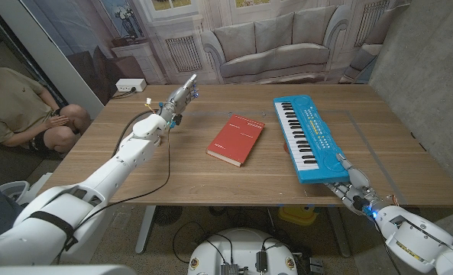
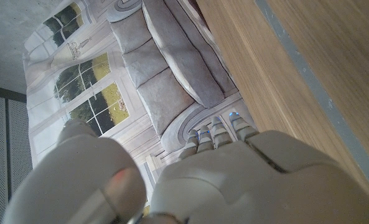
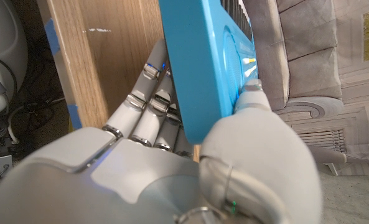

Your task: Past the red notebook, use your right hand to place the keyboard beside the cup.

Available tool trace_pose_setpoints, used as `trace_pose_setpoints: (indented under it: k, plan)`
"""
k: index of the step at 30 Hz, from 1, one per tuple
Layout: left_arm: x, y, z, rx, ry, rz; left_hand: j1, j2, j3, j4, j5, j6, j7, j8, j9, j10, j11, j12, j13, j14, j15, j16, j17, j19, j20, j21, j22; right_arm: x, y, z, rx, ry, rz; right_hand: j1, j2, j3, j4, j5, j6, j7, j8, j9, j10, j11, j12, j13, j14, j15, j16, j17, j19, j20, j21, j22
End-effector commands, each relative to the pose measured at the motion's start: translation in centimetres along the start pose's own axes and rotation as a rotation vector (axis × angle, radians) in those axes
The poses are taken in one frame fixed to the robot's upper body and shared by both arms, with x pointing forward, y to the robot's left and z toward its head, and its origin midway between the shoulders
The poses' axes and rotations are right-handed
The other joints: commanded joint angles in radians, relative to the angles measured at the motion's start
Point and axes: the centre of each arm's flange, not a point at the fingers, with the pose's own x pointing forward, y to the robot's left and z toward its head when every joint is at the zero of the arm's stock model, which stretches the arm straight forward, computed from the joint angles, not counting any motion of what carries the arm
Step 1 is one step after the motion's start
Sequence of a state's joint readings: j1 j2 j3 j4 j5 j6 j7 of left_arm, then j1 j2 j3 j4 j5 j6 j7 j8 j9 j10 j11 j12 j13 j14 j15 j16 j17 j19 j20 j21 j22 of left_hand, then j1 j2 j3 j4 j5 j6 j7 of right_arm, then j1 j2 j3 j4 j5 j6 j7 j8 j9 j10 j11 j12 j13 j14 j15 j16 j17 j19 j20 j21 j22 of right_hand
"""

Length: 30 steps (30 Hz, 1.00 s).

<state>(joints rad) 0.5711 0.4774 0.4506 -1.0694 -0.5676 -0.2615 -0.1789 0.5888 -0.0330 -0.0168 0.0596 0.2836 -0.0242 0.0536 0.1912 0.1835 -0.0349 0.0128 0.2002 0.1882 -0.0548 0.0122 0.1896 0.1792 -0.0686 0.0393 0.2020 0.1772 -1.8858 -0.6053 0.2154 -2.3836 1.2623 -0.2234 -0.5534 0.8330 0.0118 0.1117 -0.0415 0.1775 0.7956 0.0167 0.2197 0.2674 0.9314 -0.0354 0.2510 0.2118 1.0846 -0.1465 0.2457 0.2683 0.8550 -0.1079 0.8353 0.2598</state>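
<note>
My right hand pinches the near end of the one bright blue plastic toy keyboard, fingers underneath and mostly hidden, at the wooden tabletop edge. One red hardcover notebook lies beside it. My left hand hovers, its fingers loosely extended, empty.

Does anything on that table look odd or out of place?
Yes. The blue keyboard lies askew, its near end close to the table edge, gripped by the right hand. No cup is visible.
</note>
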Motion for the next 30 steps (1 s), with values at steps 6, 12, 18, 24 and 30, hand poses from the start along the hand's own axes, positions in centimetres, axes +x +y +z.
trace_pose_setpoints:
  k: [6, 12, 18, 24, 30]
  plan:
    - [-0.64, -0.11, -0.24, -0.007, 0.004, 0.011, 0.004, 0.003, -0.007, 0.004, -0.006, 0.000, -0.002, 0.005, 0.003, -0.005, -0.004, 0.004, 0.004, -0.007, -0.002, 0.000, 0.005, -0.002, 0.011, -0.003, 0.003, 0.35, 0.13, -0.05, -0.015, -0.005, 0.027, 0.007, -0.009, -0.003, -0.002, 0.005, -0.004, -0.025, -0.012, 0.004, -0.028, -0.001, -0.013, 0.005, -0.020, 0.009, -0.011, 0.006, -0.022, -0.067, -0.012, -0.009]
    - [-0.67, -0.11, -0.28, -0.009, 0.004, 0.011, 0.004, 0.004, -0.008, 0.004, -0.006, 0.002, -0.002, 0.005, 0.003, -0.005, -0.005, 0.004, 0.004, -0.006, -0.002, 0.000, 0.005, -0.002, 0.011, -0.003, 0.003, 0.37, 0.24, -0.16, -0.016, -0.004, 0.032, 0.009, -0.010, -0.004, -0.005, 0.007, -0.010, -0.029, -0.014, 0.004, -0.036, 0.000, -0.014, 0.005, -0.026, 0.015, -0.013, 0.007, -0.027, -0.064, -0.014, -0.013]
    - [-0.58, -0.11, -0.27, -0.008, 0.005, 0.009, 0.005, 0.004, -0.009, 0.005, -0.006, 0.002, -0.002, 0.006, 0.003, -0.005, -0.004, 0.004, 0.004, -0.006, -0.002, 0.000, 0.005, -0.002, 0.011, -0.003, 0.003, 0.23, 0.34, -0.46, -0.013, -0.009, 0.034, 0.007, -0.015, -0.007, -0.006, 0.008, -0.029, -0.024, -0.019, 0.004, -0.055, 0.001, -0.019, 0.005, -0.044, 0.020, -0.019, 0.009, -0.039, -0.056, -0.017, -0.019]
    - [-0.38, -0.16, -0.22, -0.008, 0.004, 0.005, 0.005, 0.005, -0.010, 0.005, -0.007, 0.003, -0.002, 0.006, 0.003, -0.005, -0.003, 0.004, 0.004, -0.007, -0.001, 0.000, 0.005, -0.002, 0.012, -0.003, 0.003, -0.08, 0.40, -0.58, -0.012, -0.019, 0.031, 0.005, -0.019, -0.012, -0.009, 0.011, -0.062, -0.024, -0.027, 0.001, -0.087, 0.001, -0.027, 0.005, -0.067, 0.041, -0.026, 0.011, -0.052, -0.045, -0.021, -0.028]
    - [-0.22, -0.19, -0.26, -0.009, 0.003, 0.001, 0.005, 0.006, -0.011, 0.005, -0.007, 0.003, -0.003, 0.006, 0.003, -0.004, -0.003, 0.004, 0.004, -0.007, -0.002, 0.000, 0.005, -0.002, 0.013, -0.003, 0.003, -0.21, 0.52, -0.54, -0.017, -0.020, 0.034, 0.003, -0.023, -0.017, -0.010, 0.014, -0.089, -0.017, -0.031, 0.000, -0.118, 0.005, -0.034, 0.004, -0.096, 0.054, -0.038, 0.008, -0.072, -0.032, -0.028, -0.037]
